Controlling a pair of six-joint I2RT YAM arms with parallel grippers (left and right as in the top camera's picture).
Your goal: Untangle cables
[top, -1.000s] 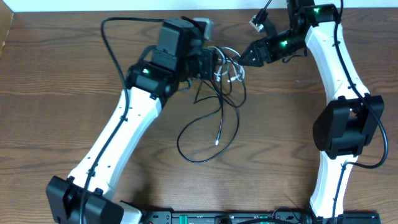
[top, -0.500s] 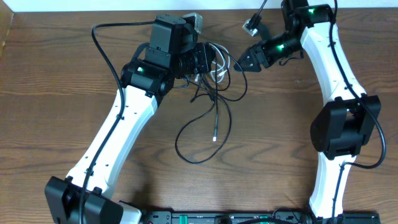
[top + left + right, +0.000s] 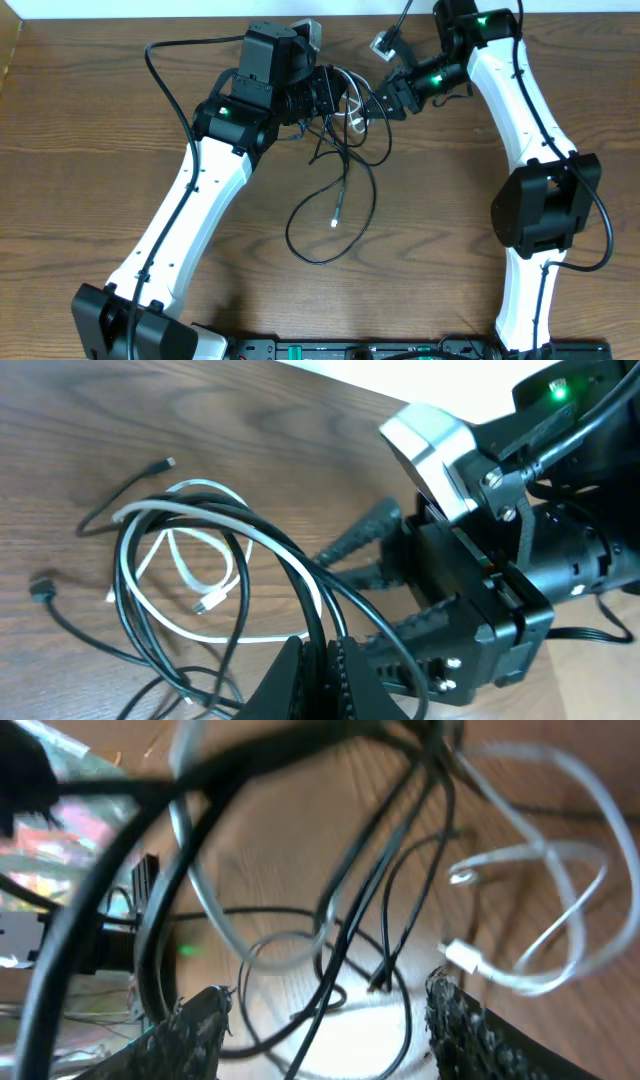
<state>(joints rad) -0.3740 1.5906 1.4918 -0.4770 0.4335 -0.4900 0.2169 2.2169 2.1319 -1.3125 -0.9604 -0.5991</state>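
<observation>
Where the brown, wood-grained table (image 3: 80,150) ran toward its far edge, my left gripper (image 3: 333,97) was clenched on the black cables (image 3: 345,140). Its dark fingertips were pinched together, and several thin, glossy cords rose out of them in smooth arcs. The cables hung in a loose knot near the middle of the far edge. One long loop trailed toward the table's centre and ended in a small pale plug (image 3: 335,218). A white cable (image 3: 207,602), thinner and flatter-looking, hung in soft loops in the air among the black ones, its little connector hanging free. To the right, my right gripper (image 3: 378,100) stood released at the knot, its rough, knobbly black fingers (image 3: 200,1030) spread apart. Blurred black and white strands crossed the gap, and neither finger pressed on them.
</observation>
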